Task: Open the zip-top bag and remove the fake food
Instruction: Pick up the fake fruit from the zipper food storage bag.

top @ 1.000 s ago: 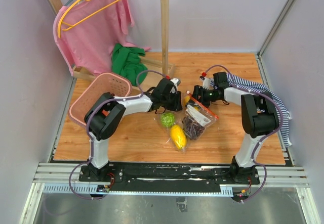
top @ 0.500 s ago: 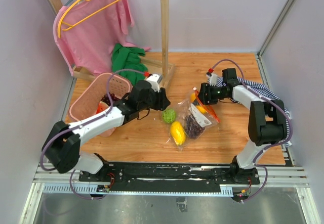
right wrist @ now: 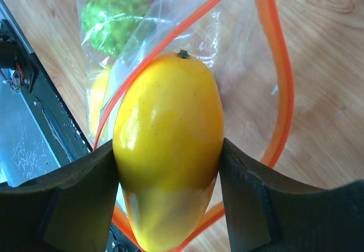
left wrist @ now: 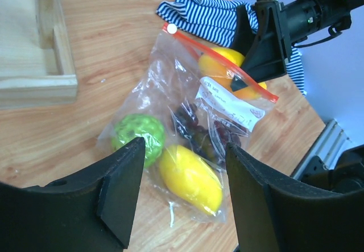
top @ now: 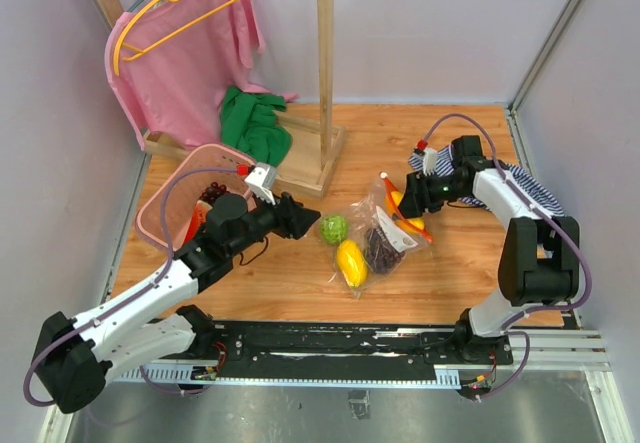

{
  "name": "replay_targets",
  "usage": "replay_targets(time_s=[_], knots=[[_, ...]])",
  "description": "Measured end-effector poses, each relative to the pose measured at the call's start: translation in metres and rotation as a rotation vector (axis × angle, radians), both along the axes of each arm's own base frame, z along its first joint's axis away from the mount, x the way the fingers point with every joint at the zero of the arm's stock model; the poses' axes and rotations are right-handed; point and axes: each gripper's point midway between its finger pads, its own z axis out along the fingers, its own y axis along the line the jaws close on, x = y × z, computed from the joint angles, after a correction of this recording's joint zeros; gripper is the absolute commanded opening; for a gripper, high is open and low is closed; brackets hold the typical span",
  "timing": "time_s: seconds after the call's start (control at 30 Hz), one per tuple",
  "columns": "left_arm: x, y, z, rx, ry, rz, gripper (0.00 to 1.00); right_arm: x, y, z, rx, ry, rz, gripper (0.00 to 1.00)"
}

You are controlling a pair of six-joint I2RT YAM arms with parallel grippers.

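The zip-top bag (top: 388, 231) lies crinkled on the wooden table, its orange zip strip (right wrist: 280, 75) parted into a loop. Inside it are a green leafy ball (top: 333, 229), a yellow oval fruit (top: 351, 263) and dark grapes (top: 379, 248). My right gripper (top: 408, 201) is shut on a yellow-orange oval fruit (right wrist: 168, 144) at the bag's mouth, a finger on each side. To the left of the bag, and clear of it, my left gripper (top: 303, 218) stands open. In the left wrist view its fingers (left wrist: 122, 189) frame the yellow fruit (left wrist: 190, 178) and the white label (left wrist: 230, 104).
A pink basket (top: 165, 208) sits at the left with a dark piece and a red piece inside. Behind it stands a wooden rack (top: 325, 73) with a pink shirt (top: 190, 53) and a green cloth (top: 250, 123). A striped cloth (top: 520, 178) lies under the right arm.
My left arm has pulled back to the left, away from the bag, and its jaws have widened. The right gripper has shifted slightly right with the fruit still held.
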Motion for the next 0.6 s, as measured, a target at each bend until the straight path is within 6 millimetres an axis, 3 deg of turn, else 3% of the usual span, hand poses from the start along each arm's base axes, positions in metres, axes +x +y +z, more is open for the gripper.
replay_targets(time_s=[0.3,0.6], knots=[[-0.023,0.008,-0.011,-0.077,0.047,-0.023,0.64,-0.009,-0.030,0.015,0.001,-0.048,-0.013,0.17],[-0.042,0.011,0.033,-0.282,-0.020,-0.057,0.81,-0.003,-0.064,0.051,0.130,-0.140,-0.127,0.16]])
